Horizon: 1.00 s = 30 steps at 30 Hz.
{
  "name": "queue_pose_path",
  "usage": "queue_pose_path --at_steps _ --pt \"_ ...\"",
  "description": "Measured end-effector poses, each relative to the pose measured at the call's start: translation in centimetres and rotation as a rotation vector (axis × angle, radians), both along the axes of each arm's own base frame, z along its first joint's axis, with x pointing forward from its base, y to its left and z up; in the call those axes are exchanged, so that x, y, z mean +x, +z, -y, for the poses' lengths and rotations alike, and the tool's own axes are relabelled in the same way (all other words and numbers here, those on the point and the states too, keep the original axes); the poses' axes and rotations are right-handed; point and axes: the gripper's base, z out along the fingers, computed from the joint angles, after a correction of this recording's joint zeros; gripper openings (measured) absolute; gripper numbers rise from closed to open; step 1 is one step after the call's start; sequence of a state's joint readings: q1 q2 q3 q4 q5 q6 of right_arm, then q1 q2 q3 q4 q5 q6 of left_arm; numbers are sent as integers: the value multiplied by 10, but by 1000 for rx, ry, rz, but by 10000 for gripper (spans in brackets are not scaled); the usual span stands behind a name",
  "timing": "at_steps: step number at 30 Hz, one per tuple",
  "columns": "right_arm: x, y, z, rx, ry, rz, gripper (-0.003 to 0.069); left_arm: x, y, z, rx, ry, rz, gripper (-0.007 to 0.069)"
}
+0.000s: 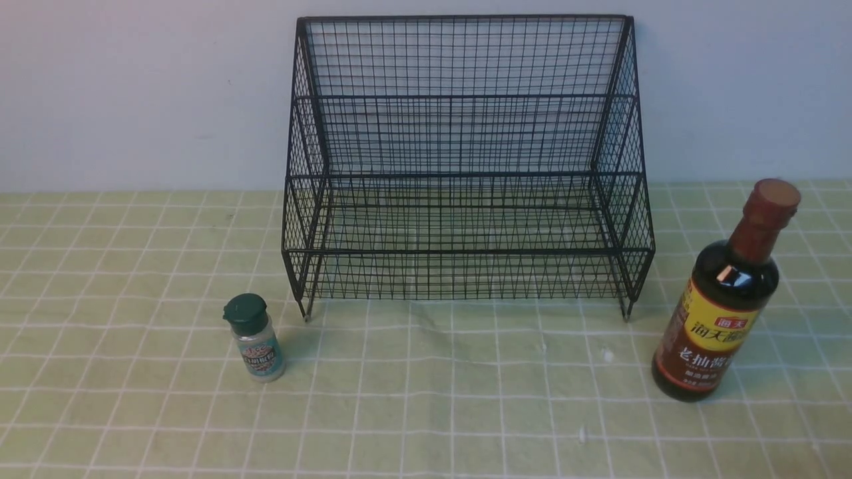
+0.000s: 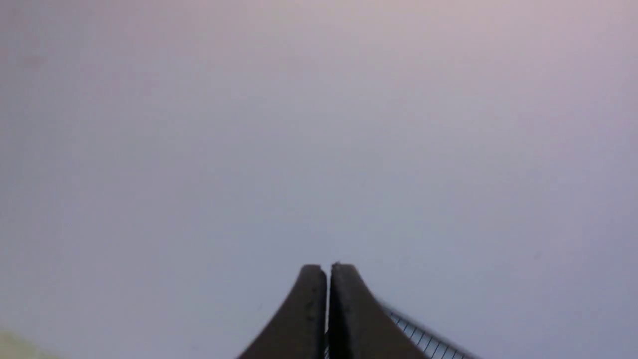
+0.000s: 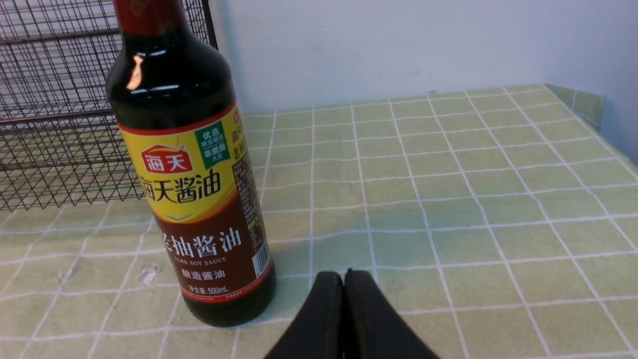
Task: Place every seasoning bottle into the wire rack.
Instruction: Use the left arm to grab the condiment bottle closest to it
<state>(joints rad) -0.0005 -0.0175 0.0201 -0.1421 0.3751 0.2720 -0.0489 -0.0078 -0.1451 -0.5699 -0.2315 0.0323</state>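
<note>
Green checked tablecloth [image 1: 426, 399], black wire rack [image 1: 459, 251] against the wall, dark soy-sauce bottle [image 1: 719, 313] upright right of it, green-capped shaker [image 1: 256, 339] upright near its left front leg, left gripper [image 2: 328, 279] and right gripper [image 3: 344, 284] pressed closed, holding nothing.

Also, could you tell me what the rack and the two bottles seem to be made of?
Rack: thin metal wire with a matte black coating, judging by the fine grid.
Soy bottle: glossy dark glass or plastic, with sharp highlights.
Shaker: clear, probably plastic, with a matte green cap.
</note>
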Motion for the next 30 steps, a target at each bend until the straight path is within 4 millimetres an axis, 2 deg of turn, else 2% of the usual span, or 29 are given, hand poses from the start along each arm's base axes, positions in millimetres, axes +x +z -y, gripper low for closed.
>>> queue_pose_path --at_steps 1,2,3,4,7,8,9,10,12,15,16,19,20,21,23,26,30 --pt "0 1 0 4 3 16 -15 -3 11 1 29 -2 15 -6" --pt "1 3 -1 24 10 51 -15 -9 37 3 75 -9 48 -6" --pt "1 4 -2 34 14 72 -15 -11 48 5 98 -15 47 -6" --pt "2 12 -3 91 24 153 -15 -10 71 9 151 -41 11 -6" --pt "2 25 -4 265 32 300 -15 14 108 21 251 -164 -252 -6" --pt "1 26 -4 291 32 316 -15 14 114 22 258 -172 -260 -6" --pt "1 30 -3 356 32 359 -15 33 118 28 296 -247 -446 -6" --pt "0 33 -3 397 31 388 -15 42 124 32 317 -289 -540 -6" --pt "0 36 -2 447 30 433 -15 72 118 39 366 -410 -860 -6" --pt "-1 38 -1 465 29 450 -15 104 106 41 399 -477 -1107 -6" --pt "-1 38 -1 475 29 456 -15 123 94 40 431 -499 -1243 -6" --pt "-1 39 -1 500 29 471 -15 160 66 39 455 -523 -1445 -6" --pt "-1 39 -1 524 29 467 -15 172 55 38 457 -526 -1496 -6" --pt "-1 39 -1 532 28 462 -15 174 54 38 461 -524 -1503 -6" --pt "-2 43 -4 592 49 361 -15 195 34 41 483 -528 -1566 -6" --pt "-6 65 -10 583 93 225 -15 210 21 49 535 -540 -1589 -6" --pt "-4 103 -17 418 160 -5 -15 227 15 68 631 -567 -1571 -6"
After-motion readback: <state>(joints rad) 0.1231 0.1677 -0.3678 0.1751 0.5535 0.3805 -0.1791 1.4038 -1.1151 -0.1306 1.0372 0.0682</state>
